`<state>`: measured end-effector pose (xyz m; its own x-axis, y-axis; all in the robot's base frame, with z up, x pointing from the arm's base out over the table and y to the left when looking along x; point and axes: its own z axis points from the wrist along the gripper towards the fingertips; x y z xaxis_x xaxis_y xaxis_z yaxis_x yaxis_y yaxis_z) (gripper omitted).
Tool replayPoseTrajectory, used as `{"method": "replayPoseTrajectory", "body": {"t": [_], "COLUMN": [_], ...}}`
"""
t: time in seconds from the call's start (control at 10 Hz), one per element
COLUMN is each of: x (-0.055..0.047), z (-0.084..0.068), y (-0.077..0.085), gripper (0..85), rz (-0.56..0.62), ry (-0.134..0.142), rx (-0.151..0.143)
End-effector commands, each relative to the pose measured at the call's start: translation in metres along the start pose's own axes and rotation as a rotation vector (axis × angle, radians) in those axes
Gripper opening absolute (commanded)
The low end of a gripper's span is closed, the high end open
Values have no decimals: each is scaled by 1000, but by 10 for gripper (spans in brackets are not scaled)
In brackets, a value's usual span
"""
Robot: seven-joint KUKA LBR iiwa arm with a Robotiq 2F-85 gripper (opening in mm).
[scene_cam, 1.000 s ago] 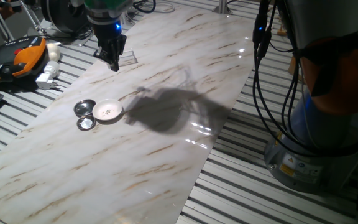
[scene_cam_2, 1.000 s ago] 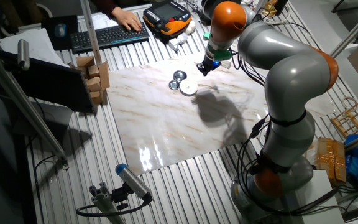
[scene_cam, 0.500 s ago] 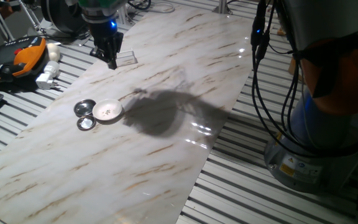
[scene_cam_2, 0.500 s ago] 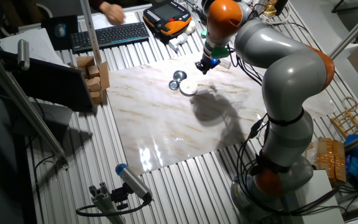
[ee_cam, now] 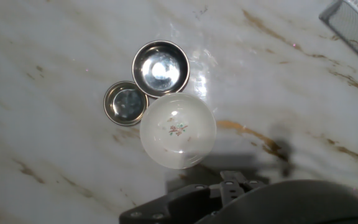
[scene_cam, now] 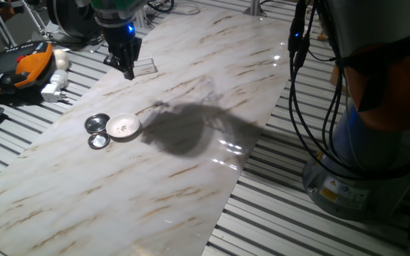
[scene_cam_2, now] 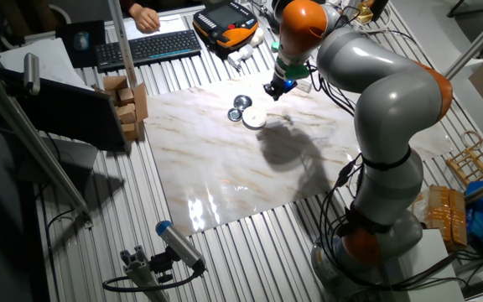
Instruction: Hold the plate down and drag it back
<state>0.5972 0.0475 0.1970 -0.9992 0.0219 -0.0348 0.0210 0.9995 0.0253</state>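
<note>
Since a second ago our black two-finger gripper point(scene_cam: 127, 69) has hardly moved. It hangs empty, well apart from the small white round plate point(scene_cam: 123, 126), which touches two shiny metal discs point(ee_cam: 161, 68); the gripper is fully shut.

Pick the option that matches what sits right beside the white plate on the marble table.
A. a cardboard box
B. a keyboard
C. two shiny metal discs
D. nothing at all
C. In the hand view the plate has two metal discs right against its rim.
</note>
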Motion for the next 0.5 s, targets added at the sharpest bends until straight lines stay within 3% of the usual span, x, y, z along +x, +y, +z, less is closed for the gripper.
{"method": "replayPoseTrajectory", "body": {"t": [0.0, 0.4], "x": [0, 0], "z": [0, 2], "y": [0, 0], "gripper": [0, 0], "rz": [0, 0], "ry": [1, 3], "rx": [0, -3]}}
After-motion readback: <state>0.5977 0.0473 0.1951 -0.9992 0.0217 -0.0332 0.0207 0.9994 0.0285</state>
